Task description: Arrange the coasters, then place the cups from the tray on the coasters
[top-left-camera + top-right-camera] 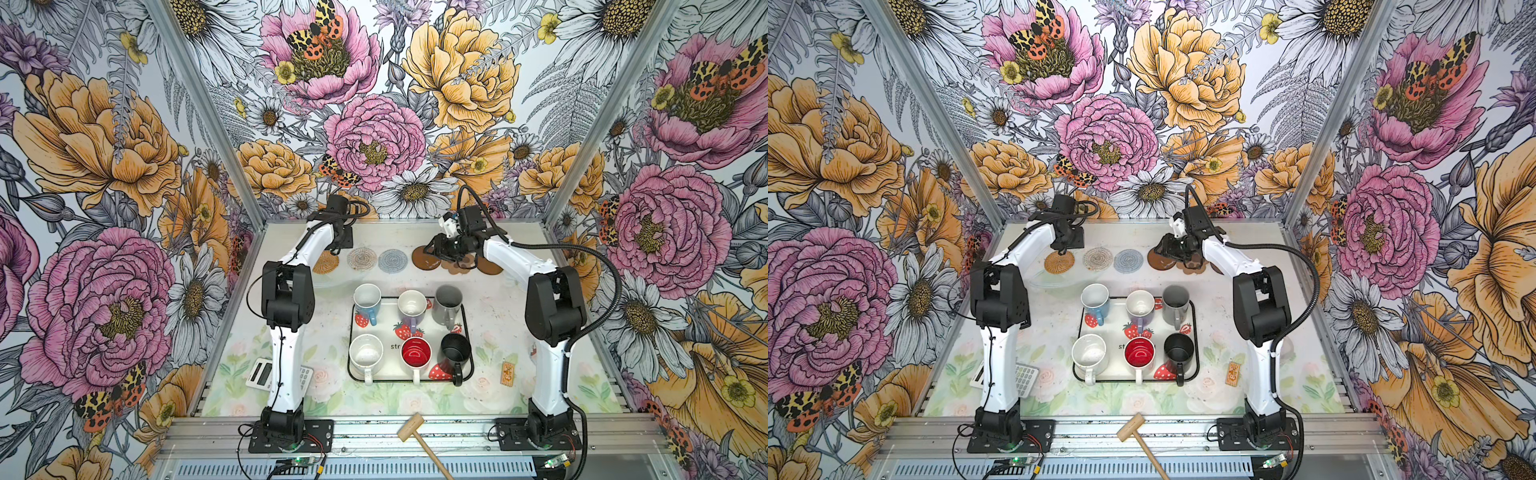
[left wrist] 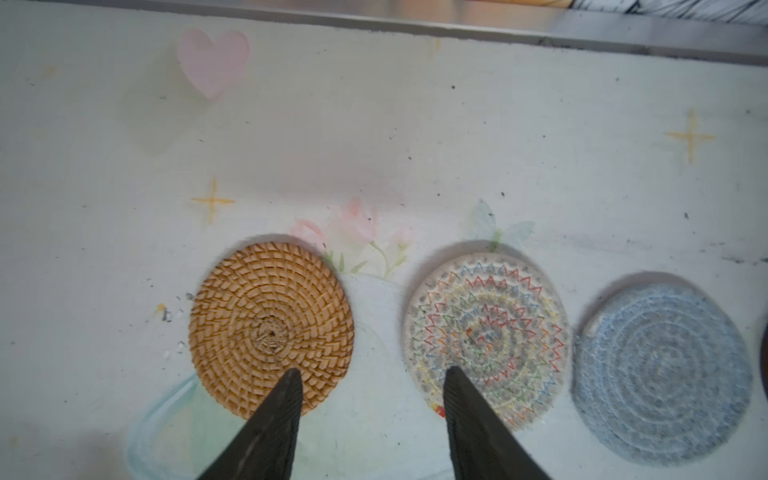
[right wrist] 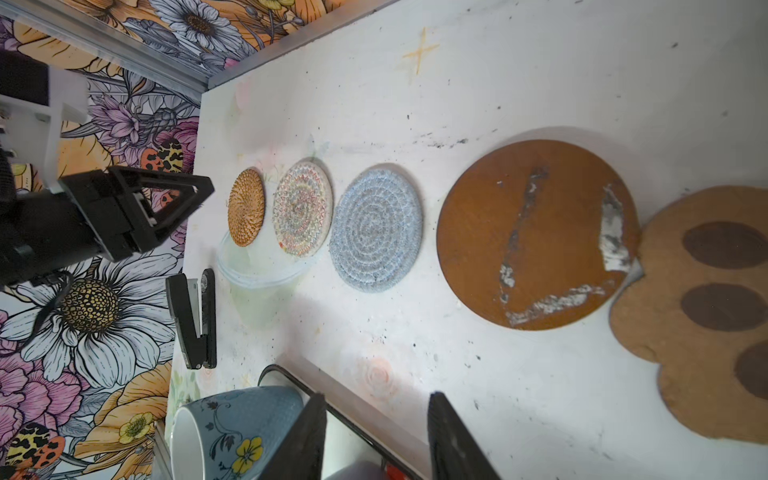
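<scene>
Six cups (image 1: 416,352) stand on the tray (image 1: 386,328); six coasters (image 1: 362,258) lie in a row at the far desk (image 1: 490,316) side. I see left claw (image 2: 372,370) and right claw (image 3: 378,395) both apart, empty, above them.

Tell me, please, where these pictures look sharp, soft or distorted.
Left wrist view: the tan coaster is crisp, the grey-blue coaster smeared toward the frame edge. Right wrist view: the brown disc is sharp, the light blue mug close and slightly soft. Both top views: even light, walls splayed by the wide lens.
</scene>
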